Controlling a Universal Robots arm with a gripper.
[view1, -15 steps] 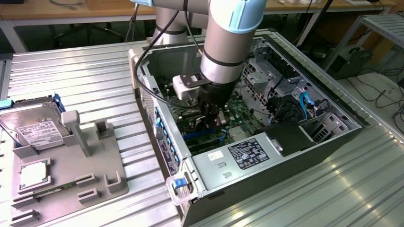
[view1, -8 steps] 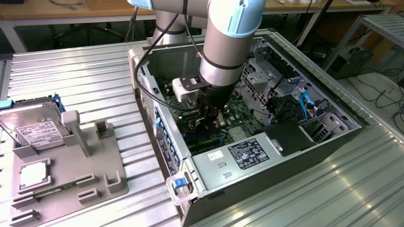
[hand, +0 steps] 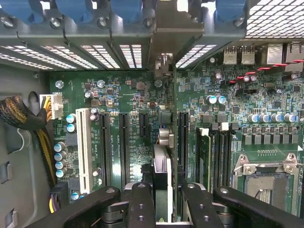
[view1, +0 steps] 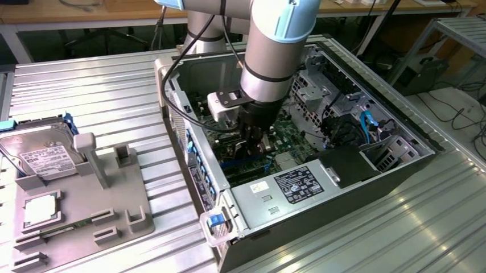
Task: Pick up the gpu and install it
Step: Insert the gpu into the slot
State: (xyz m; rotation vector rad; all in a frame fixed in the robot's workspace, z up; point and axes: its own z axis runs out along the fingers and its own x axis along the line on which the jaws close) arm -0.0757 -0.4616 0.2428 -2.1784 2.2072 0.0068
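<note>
Over motherboard (hand: 123, 95) slots inside PC case (view1: 425, 142): gripper (hand: 162, 202) clamped on gpu (hand: 162, 166), held edge-on by top edge. Thin, rigid, light, probably fragile; grip by edges.

Bright, even daylight; glare streaks the ribbed table (view1: 99, 91), while the case interior (view1: 251, 153) sits shadowed.

Ribbed metal table (view1: 99, 85), seemingly matt grey plastic tray (view1: 114, 219).
</note>
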